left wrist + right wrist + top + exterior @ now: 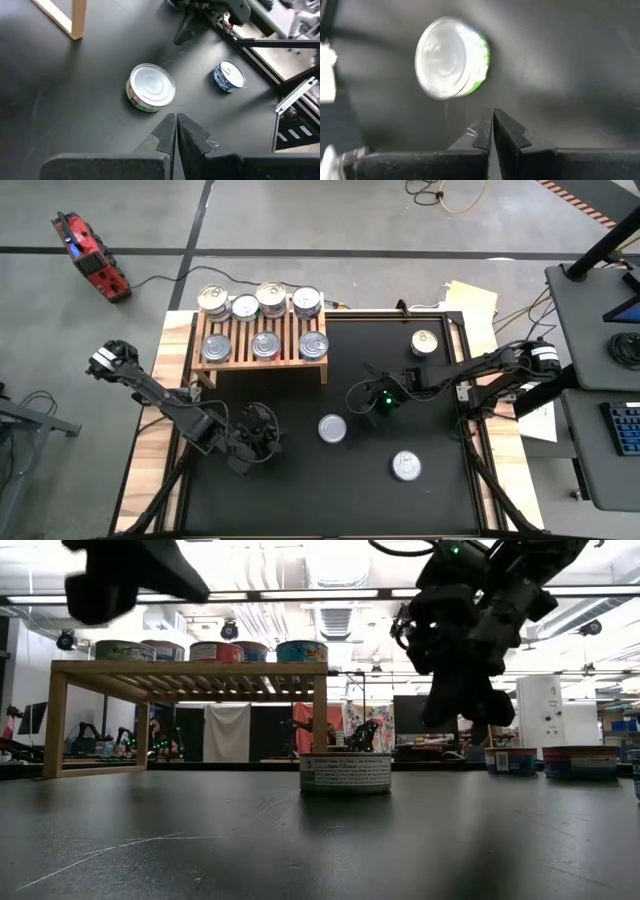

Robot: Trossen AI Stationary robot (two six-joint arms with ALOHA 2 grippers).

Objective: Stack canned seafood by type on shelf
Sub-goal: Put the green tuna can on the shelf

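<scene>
Hovering empty, left gripper (262,427) and right gripper (372,398) both closed.
Round silver-lidded tin (332,428) between them; slatted wooden shelf (262,362) beyond carries about ten tins (265,345).

My black table (300,490) stands on a grey concrete floor (330,215) crossed by dark seams. A red tool (88,252) lies on the floor off to my left, a black cable trailing from it. To my right sits a grey desk (590,320) with a keyboard (620,428). Beyond the table I see an open workshop under long ceiling strip lights (300,593), with a white cloth (227,730) hanging at the back and a dark screen (415,720) beside it.
</scene>
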